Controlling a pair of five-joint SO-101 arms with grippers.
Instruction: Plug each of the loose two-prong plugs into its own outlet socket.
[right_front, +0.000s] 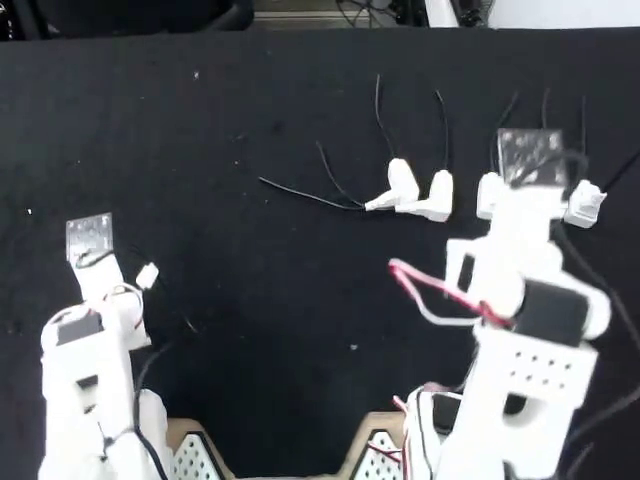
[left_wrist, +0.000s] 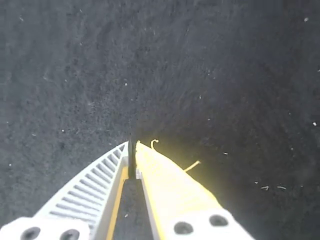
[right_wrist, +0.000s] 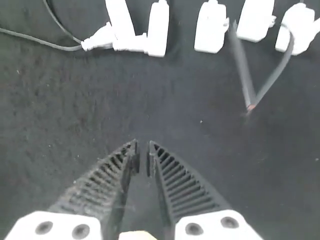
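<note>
A row of white outlet sockets (right_wrist: 212, 27) with black cords lies across the far side of the black table (right_front: 250, 300). At the row's left end, a small white two-prong plug (right_wrist: 99, 42) on a black cord lies end-on against a white block (right_wrist: 131, 44); in the high view the plug (right_front: 378, 203) is near mid-table. My right gripper (right_wrist: 141, 156) is shut on nothing, hovering just short of the row, and in the high view the right gripper (right_front: 528, 165) is on the near side of the sockets. My left gripper (left_wrist: 133, 161) is shut and holds nothing above bare mat, at the near left.
A loose black wire with a bare end (right_wrist: 247, 106) lies between the right-hand sockets. Thin black cords (right_front: 300, 192) trail toward the far side. The arm bases (right_front: 520, 400) stand at the near edge. Wide bare mat lies between the arms.
</note>
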